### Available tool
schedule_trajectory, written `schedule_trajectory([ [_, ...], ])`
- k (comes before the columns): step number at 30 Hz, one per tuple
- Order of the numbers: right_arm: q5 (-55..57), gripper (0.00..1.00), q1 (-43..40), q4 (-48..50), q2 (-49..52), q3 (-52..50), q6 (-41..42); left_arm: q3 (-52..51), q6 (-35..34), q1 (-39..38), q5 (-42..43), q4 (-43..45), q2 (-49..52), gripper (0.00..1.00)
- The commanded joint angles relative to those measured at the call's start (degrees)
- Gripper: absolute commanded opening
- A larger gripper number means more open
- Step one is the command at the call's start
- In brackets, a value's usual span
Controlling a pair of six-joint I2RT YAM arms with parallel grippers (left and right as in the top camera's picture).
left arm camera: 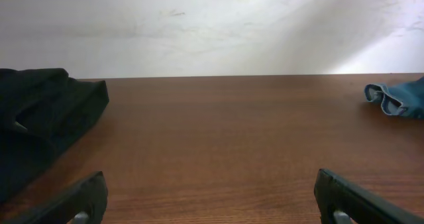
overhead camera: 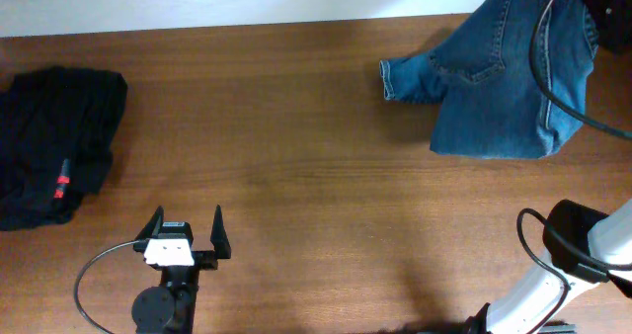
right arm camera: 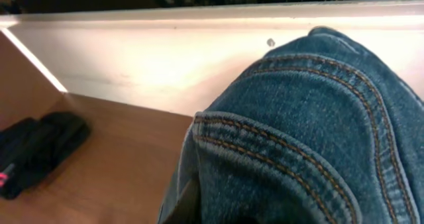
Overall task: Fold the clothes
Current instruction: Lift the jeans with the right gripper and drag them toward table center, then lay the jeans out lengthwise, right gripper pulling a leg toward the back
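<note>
The blue denim jeans point(overhead camera: 504, 87) lie bunched at the table's far right, with one leg cuff point(overhead camera: 395, 80) pointing left. Their upper part rises toward my right gripper point(overhead camera: 604, 8), which is shut on the jeans at the top right corner. In the right wrist view, stitched denim point(right arm camera: 305, 138) fills the right half of the frame and hides the jaws, leaving only a dark finger point(right arm camera: 191, 201) edge showing. My left gripper point(overhead camera: 188, 215) sits near the front left, open and holding nothing. Its fingers point(left arm camera: 86, 197) stand wide over bare wood, and the jeans cuff point(left arm camera: 391, 99) shows far off to the right.
A black garment point(overhead camera: 54, 146) with a small red tag lies at the table's left edge, also visible as dark cloth point(left arm camera: 40, 118) in the left wrist view. The right arm's base and white link point(overhead camera: 558, 265) stand at the front right. A white wall point(left arm camera: 212, 25) backs the table.
</note>
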Motion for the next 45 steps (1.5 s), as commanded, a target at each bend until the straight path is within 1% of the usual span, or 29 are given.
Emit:
schedule_trajectory([
  [1,-5.3,0.04,1.4,0.3,-1.6,0.6,-3.9,-0.3,0.9,0.2,0.6,0.0,-0.5,0.99],
  [5,-6.5,0.04,5.0,-0.2,-1.6,0.4,-6.3,-0.3,0.9,0.2,0.7,0.0,-0.5,0.99],
  [11,-6.0,0.04,15.7,-3.0,-0.1,0.4,-13.4,-0.3,0.9,0.2,0.7,0.0,-0.5,0.99],
  [15,0.6,0.04,24.3,-3.0,2.1,-0.4,-13.9,-0.3,0.9,0.2,0.8,0.0,-0.5,1.0],
  [17,4.0,0.04,28.6,-3.0,3.4,-1.6,-14.9,-0.3,0.7,0.2,2.3,0.2,-0.5,0.99],
  [20,9.7,0.04,35.6,-3.0,5.2,-5.0,-16.9,-0.3,0.7,0.2,5.7,4.1,-0.5,0.99],
  [24,16.1,0.04,43.7,-1.0,7.9,-10.7,-16.9,0.2,0.6,0.2,13.0,10.6,-0.5,0.99],
  [28,17.0,0.04,50.2,2.5,10.4,-17.1,-18.3,2.7,-1.8,0.2,17.2,11.5,-0.5,0.99],
  [34,18.6,0.04,58.1,10.9,12.7,-28.1,-18.3,8.3,-2.6,0.2,17.2,10.4,-0.5,0.99],
  [42,19.3,0.04,64.1,26.4,13.1,-41.4,-18.1,18.1,-2.5,0.2,16.1,-3.3,-0.5,0.99],
  [44,19.5,0.04,64.9,31.2,13.1,-43.8,-17.8,19.8,-2.5,0.2,16.1,-5.1,-0.5,0.99],
  [45,20.5,0.04,65.2,34.4,13.1,-44.8,-16.2,20.4,-2.5,0.2,16.1,-5.5,-0.5,0.99],
])
